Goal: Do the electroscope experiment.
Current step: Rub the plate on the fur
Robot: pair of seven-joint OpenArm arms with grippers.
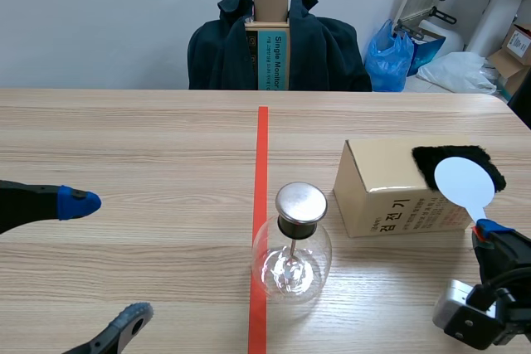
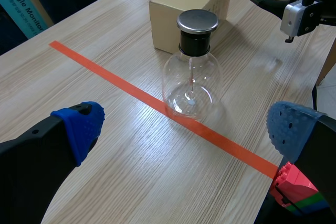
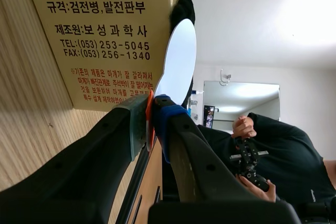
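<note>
The electroscope, a round glass flask (image 1: 292, 256) with a metal cap (image 1: 300, 202), stands on the red tape line mid-table. To its right lies a cardboard box (image 1: 390, 192) with a black fur cloth (image 1: 465, 159) on top. My right gripper (image 1: 488, 228) is shut on the orange handle of a white disc paddle (image 1: 463, 181), whose disc rests against the fur. In the right wrist view the paddle (image 3: 176, 64) rises from between the fingers, beside the box (image 3: 100, 35). My left gripper (image 1: 104, 263) is open at the left. In the left wrist view the flask (image 2: 191, 77) stands ahead of it.
A chair draped with a dark jacket (image 1: 323, 47) holds an upright box at the table's far edge. Blue and white bags (image 1: 392, 55) lie behind on the right. A person holding controllers (image 3: 252, 150) shows in the right wrist view.
</note>
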